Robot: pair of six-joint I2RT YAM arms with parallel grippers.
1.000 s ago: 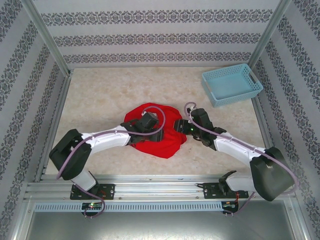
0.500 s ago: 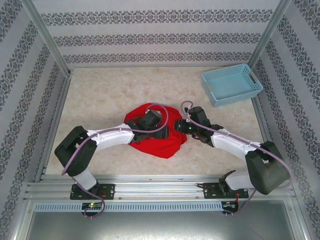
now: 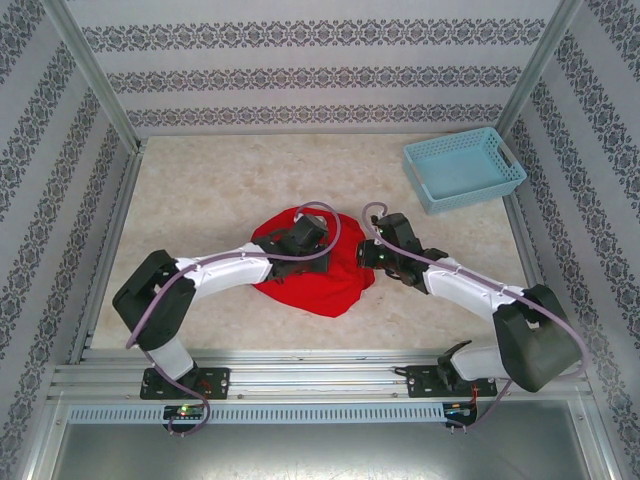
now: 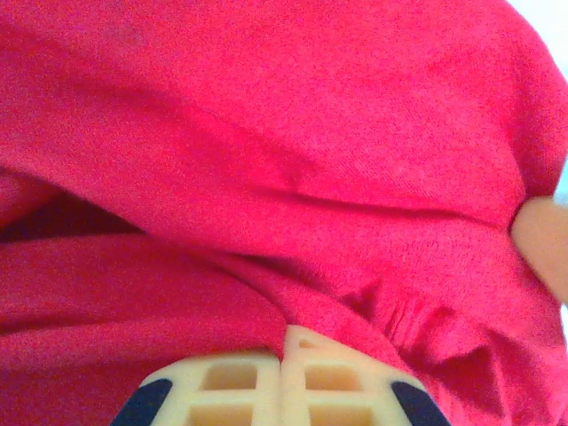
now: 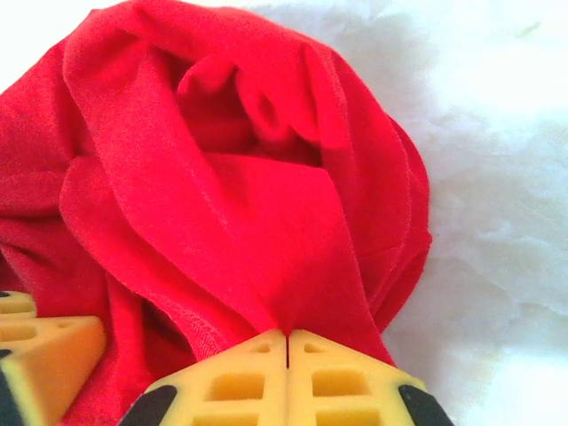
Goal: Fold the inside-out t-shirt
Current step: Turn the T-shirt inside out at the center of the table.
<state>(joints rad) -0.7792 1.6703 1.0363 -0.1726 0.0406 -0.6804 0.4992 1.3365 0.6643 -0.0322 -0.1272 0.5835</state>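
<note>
Top external view: we are clamping our left gripper (image 4: 284, 348) on a fold of the inside-out t-shirt (image 3: 325, 290), which is lying bunched mid-counter (image 3: 200, 200) toward the near edge. Our right gripper (image 5: 287, 342) is pinching its right-hand fold. We are judging the cloth light and limp, best taken at hems or shoulder seams.

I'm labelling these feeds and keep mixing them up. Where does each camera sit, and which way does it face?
Top external: above and behind the bases, looking down at the table; both arms, left gripper and right gripper on the red t-shirt.
Left wrist: on the left arm, looking along its shut fingers into the fabric.
Right wrist: on the right arm, past its shut fingers at the bunched t-shirt.
Shared: all three see the t-shirt.
</note>
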